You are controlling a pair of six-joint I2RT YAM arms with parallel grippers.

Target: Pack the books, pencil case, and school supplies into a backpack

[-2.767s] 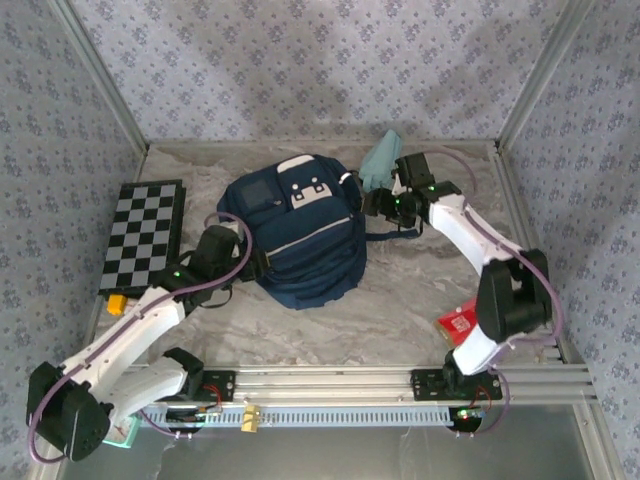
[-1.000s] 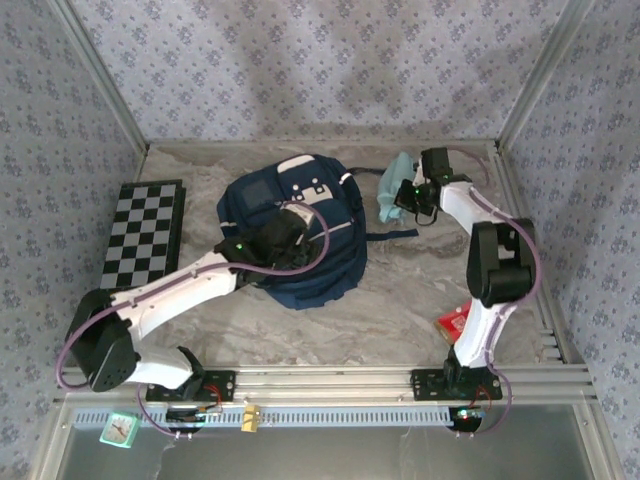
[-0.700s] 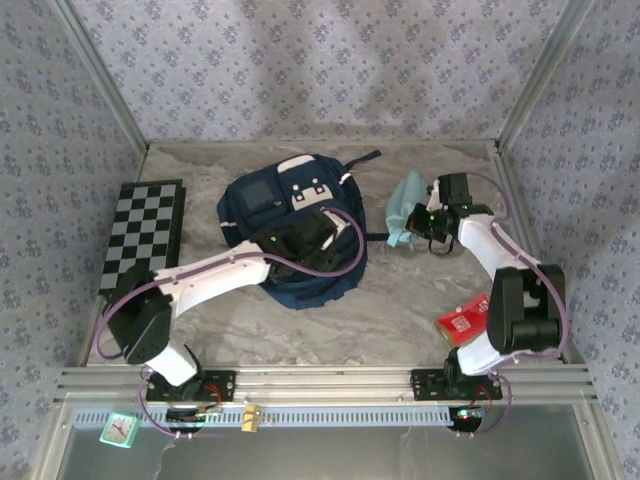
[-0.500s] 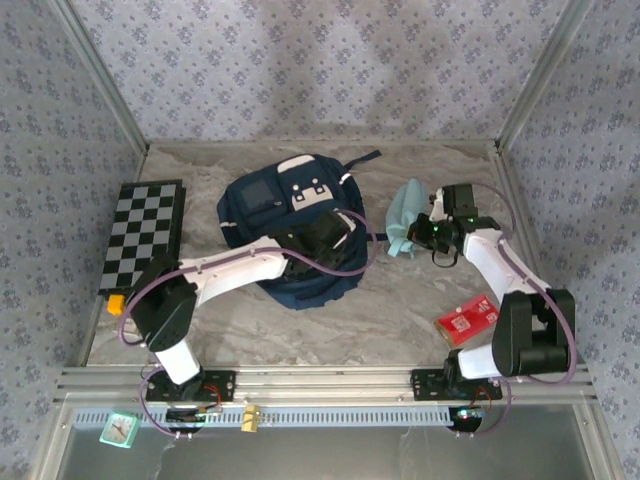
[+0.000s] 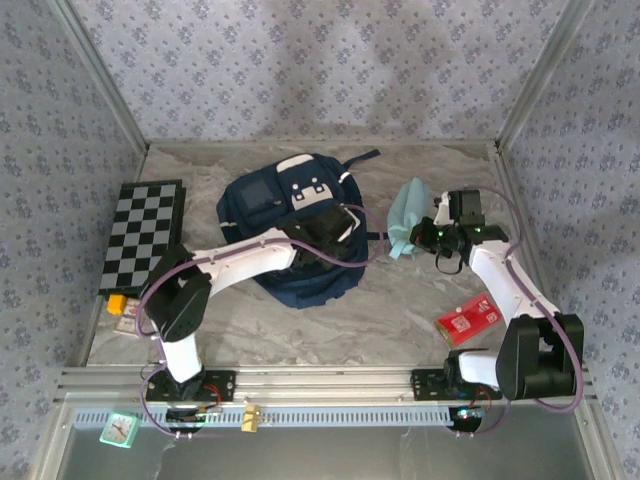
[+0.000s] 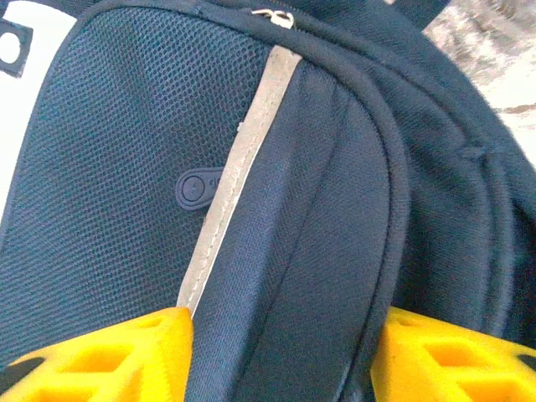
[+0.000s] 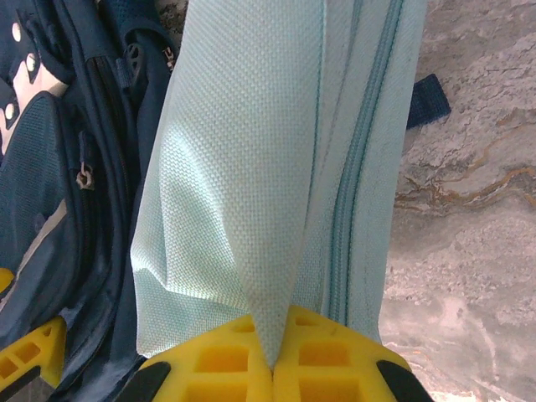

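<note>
Flowered wallpaper closes in a marbled tabletop (image 5: 400, 300), where the backpack (image 5: 270, 200) lies around the middle, nearer the far edge. Over its front the left tool (image 6: 280, 343) stands with fingers apart, straddling a ridge of navy fabric, seemingly to catch it and pull the bag open. Just off the backpack's right side, the right tool (image 7: 272, 356) is clamped on one end of the teal pencil case (image 5: 405, 225), presumably ready to slide it in.
</note>
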